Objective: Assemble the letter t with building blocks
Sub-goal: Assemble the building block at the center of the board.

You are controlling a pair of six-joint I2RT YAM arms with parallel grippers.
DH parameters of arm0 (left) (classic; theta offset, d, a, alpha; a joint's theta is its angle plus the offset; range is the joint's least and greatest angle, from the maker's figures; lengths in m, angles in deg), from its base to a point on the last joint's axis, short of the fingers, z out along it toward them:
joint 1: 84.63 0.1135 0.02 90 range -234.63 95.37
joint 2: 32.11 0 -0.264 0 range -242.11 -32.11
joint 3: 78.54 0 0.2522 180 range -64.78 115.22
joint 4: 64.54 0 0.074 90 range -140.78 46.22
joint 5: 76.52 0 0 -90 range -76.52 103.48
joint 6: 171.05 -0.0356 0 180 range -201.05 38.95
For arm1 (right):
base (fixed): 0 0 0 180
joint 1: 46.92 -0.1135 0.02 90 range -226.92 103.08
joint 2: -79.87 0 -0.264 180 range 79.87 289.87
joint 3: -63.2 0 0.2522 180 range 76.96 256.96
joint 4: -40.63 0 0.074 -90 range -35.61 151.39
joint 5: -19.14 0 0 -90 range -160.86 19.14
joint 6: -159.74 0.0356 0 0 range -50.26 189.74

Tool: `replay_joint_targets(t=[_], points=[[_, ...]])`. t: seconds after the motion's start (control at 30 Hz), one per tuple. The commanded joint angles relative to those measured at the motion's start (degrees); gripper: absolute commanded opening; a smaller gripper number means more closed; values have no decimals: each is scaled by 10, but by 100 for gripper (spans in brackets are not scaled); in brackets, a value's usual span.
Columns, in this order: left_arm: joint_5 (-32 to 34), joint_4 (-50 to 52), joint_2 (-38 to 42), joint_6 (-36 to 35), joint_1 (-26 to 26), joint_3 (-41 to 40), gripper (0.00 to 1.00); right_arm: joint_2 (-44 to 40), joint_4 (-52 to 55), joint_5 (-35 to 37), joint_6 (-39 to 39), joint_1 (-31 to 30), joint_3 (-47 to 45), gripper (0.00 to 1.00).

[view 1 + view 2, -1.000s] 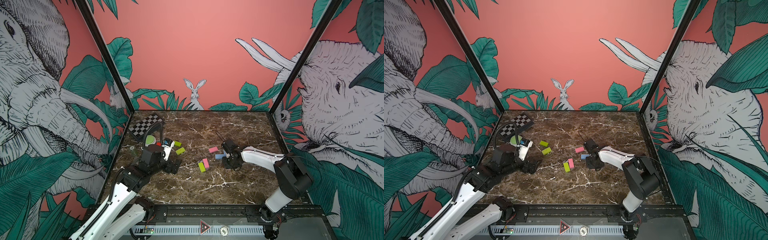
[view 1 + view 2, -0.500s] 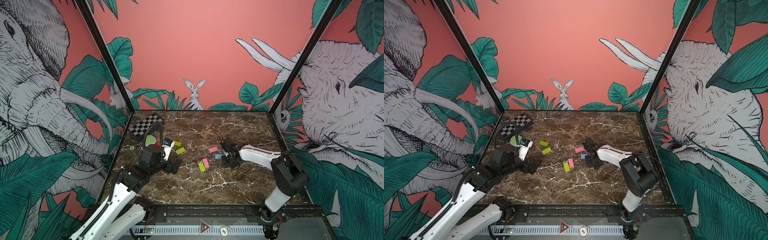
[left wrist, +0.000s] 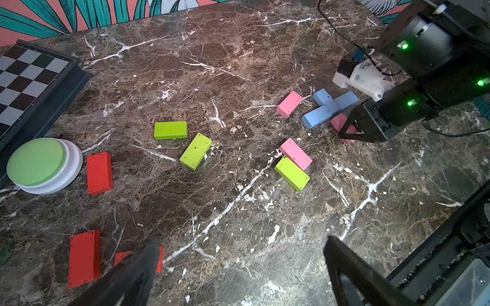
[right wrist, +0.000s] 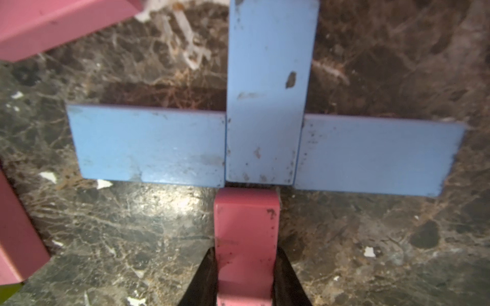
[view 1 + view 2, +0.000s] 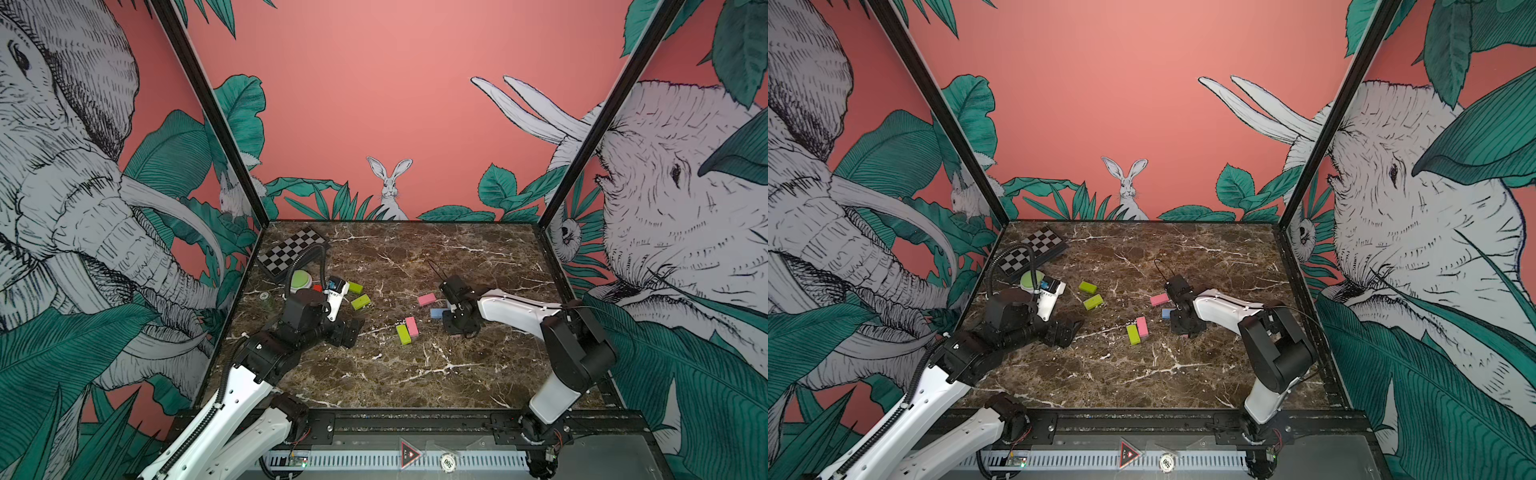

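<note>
Three light blue blocks lie flat as a cross bar with a stem (image 4: 267, 92) through its middle, also seen in the left wrist view (image 3: 328, 107). A pink block (image 4: 246, 225) butts end-on against the stem's near end, and my right gripper (image 4: 246, 251) is shut on its two long sides. In both top views that right gripper (image 5: 457, 328) (image 5: 1185, 328) is low over the table, right of centre. My left gripper (image 3: 241, 242) (image 5: 349, 330) hovers open and empty at the left. Loose pink (image 3: 289, 103) (image 3: 295, 153) and lime green blocks (image 3: 291, 173) (image 3: 196, 151) (image 3: 170, 129) lie between the arms.
A chequered board (image 5: 291, 249) and a round green-topped button (image 3: 37, 161) sit at the back left. Three red blocks (image 3: 99, 173) (image 3: 84, 258) (image 3: 160, 261) lie near the button and under the left gripper, one partly hidden by a finger. Walls enclose three sides.
My right gripper has edged slightly left with the pink block, toward the blue blocks. The left arm has not moved.
</note>
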Motion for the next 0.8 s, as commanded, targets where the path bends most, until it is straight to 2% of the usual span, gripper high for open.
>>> replay_joint_targets(t=[0.0, 0.3, 0.77], points=[[-2, 9, 0, -4, -3, 0, 99, 10, 17, 16, 2, 3, 1, 30], [-1, 9, 0, -4, -2, 0, 99, 6, 15, 12, 6, 4, 3, 34], [-2, 10, 1, -4, -3, 1, 99, 12, 9, 9, 12, 5, 8, 29]])
